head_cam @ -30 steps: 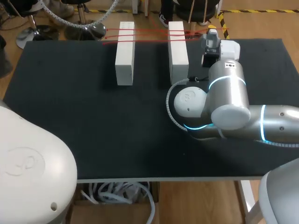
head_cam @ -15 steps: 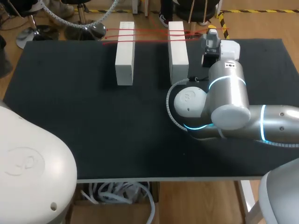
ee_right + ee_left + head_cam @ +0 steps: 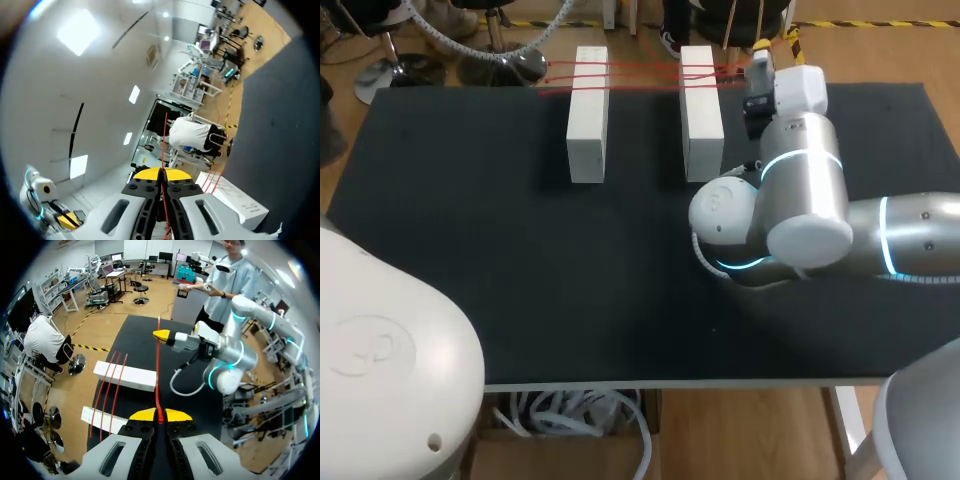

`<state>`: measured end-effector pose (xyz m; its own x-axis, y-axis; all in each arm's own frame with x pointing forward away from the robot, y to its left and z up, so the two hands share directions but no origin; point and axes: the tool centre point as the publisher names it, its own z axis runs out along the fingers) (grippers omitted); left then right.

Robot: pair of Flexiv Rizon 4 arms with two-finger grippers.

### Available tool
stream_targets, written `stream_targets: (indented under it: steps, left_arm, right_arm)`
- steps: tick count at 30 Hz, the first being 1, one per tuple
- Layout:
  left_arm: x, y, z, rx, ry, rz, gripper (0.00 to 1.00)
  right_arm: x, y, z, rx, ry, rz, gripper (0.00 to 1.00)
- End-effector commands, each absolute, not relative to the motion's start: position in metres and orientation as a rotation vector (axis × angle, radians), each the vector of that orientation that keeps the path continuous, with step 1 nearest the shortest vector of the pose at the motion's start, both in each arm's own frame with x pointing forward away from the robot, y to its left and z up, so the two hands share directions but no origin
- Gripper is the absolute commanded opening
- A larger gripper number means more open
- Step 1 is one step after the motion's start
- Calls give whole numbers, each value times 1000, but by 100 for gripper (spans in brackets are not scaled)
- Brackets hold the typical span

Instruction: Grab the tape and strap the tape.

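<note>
Left jaws and right jaws pinched the thin, limp tape (image 3: 157, 365), likely best held taut beyond the 2 blocks (image 3: 125, 376).

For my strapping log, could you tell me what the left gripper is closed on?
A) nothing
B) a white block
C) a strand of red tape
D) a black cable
C: in the left wrist view the left gripper pinches the red tape between its yellow tips, and it runs ahead to the right gripper.
</note>
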<state>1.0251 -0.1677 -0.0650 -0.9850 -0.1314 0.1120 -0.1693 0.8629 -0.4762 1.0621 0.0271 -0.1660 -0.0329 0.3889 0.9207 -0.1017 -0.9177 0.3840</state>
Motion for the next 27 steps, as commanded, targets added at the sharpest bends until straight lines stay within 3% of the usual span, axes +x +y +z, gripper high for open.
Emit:
stream_targets:
  steps: [1, 19, 27]
  left_arm:
    - [1025, -168, -65, 240, -2959, 762, 0]
    - [1025, -168, -65, 240, -2959, 762, 0]
    - [1025, -168, -65, 240, -2959, 762, 0]
  right_arm:
    - [1058, 31, -156, 1824, 431, 1953, 0]
    - [1039, 60, -126, 1563, 878, 1779, 0]
    - [1035, 68, -117, 1648, 900, 1820, 0]
